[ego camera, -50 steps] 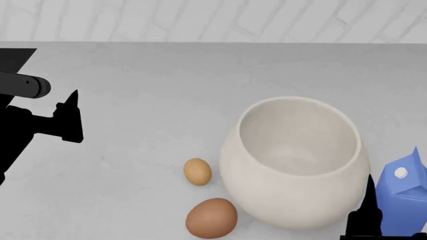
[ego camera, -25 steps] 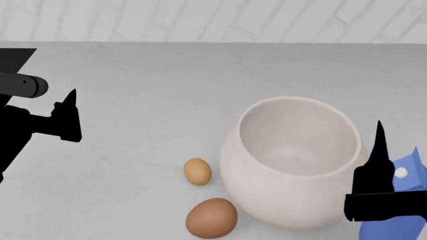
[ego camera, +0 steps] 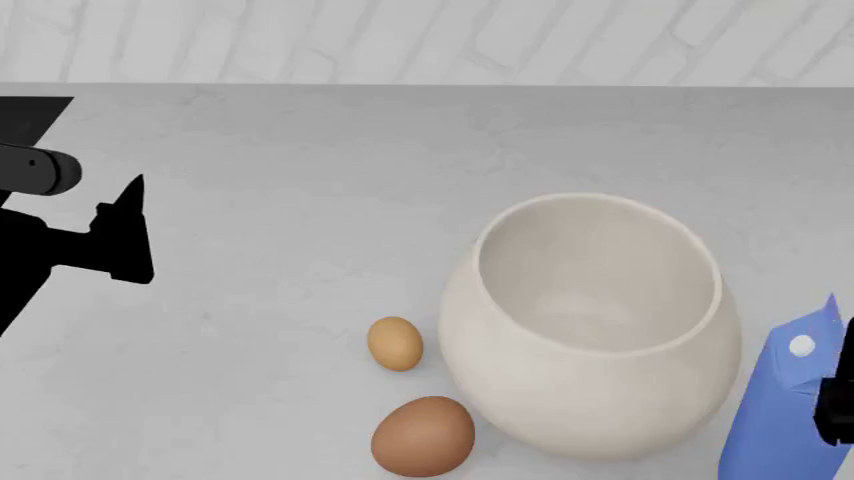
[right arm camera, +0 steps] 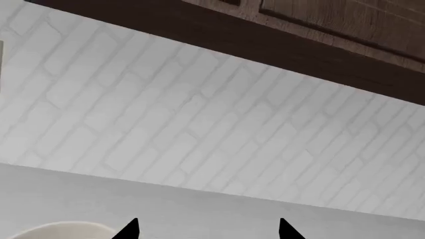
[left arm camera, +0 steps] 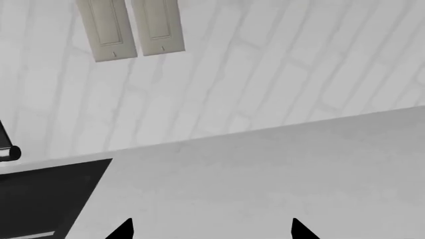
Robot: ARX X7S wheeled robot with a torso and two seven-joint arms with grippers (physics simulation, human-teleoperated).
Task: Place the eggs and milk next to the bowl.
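Note:
The cream-white bowl (ego camera: pixel 594 320) stands on the grey counter, and its rim (right arm camera: pixel 59 230) also shows in the right wrist view. Just left of the bowl lies the small tan egg (ego camera: pixel 395 343), with the larger reddish-brown egg (ego camera: pixel 423 436) in front of it. The blue milk carton (ego camera: pixel 785 410) with its white cap (ego camera: pixel 801 346) stands upright close to the bowl's right side. My right gripper (right arm camera: pixel 207 230) is open and empty; a black part of it (ego camera: pixel 841 390) shows at the right edge by the carton. Far to the left hangs my left gripper (left arm camera: pixel 211 231), also open and empty.
A white brick wall (ego camera: pixel 427 40) runs behind the counter. The left wrist view shows wall plates (left arm camera: pixel 129 27) and a black surface (left arm camera: pixel 40 199) set into the counter. Dark cabinets (right arm camera: pixel 299 30) hang above in the right wrist view.
My right gripper rose beside the milk, then pulled away to the right edge, leaving the carton standing uncovered. My left gripper drifted slightly left.

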